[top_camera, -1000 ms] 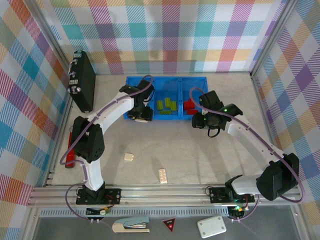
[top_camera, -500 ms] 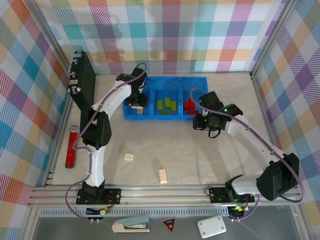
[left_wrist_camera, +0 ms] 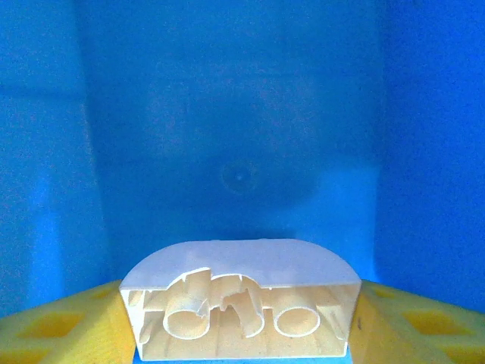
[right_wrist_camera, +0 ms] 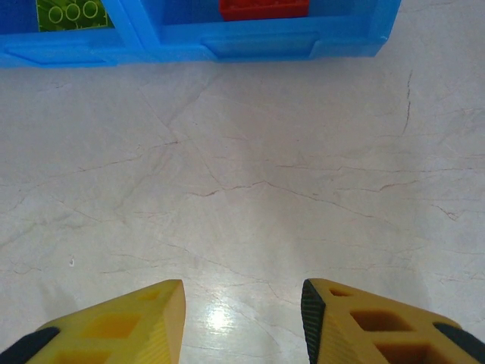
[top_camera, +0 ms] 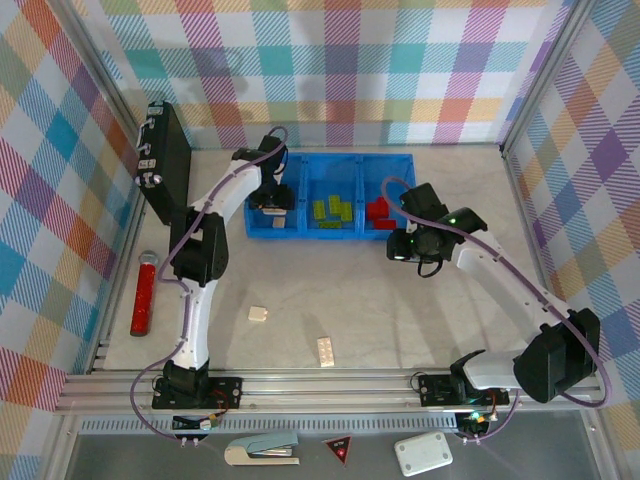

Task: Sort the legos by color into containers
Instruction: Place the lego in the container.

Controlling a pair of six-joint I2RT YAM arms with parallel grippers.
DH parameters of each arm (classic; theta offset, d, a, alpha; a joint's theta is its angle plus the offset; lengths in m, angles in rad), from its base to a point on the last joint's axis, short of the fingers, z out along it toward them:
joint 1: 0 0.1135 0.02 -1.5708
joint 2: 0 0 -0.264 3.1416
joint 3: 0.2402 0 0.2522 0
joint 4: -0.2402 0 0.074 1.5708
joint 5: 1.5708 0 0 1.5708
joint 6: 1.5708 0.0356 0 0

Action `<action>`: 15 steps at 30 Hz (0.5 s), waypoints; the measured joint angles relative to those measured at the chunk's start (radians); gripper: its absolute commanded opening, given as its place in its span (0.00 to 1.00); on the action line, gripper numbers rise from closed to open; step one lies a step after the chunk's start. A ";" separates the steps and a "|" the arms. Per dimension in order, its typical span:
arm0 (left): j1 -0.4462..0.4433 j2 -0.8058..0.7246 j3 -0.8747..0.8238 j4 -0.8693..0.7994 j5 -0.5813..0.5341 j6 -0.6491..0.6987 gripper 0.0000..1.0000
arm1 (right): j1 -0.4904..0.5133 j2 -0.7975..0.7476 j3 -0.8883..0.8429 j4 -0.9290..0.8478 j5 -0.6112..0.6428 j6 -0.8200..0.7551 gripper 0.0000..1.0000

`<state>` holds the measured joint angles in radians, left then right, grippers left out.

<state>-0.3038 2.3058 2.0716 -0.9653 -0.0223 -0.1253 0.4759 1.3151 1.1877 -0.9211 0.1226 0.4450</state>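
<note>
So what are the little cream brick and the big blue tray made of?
The small cream brick looks like hard moulded plastic: smooth matte face, hollow underside with round tubes. The bright blue three-compartment tray seems plastic too: even colour, slight sheen, thin moulded walls.

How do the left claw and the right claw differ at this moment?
The left claw has a cream lego between its fingers; the right claw is open and empty. The left claw hangs over the left compartment of the blue tray; the right claw hangs over bare table in front of that tray. Both have yellow fingers.
</note>
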 measured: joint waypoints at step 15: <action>0.002 0.075 0.043 0.026 0.042 -0.001 0.76 | 0.000 -0.017 0.003 -0.016 0.000 0.004 0.46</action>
<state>-0.3019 2.3810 2.1151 -0.9398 0.0196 -0.1261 0.4759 1.2980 1.1912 -0.9371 0.1230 0.4492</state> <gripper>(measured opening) 0.750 0.463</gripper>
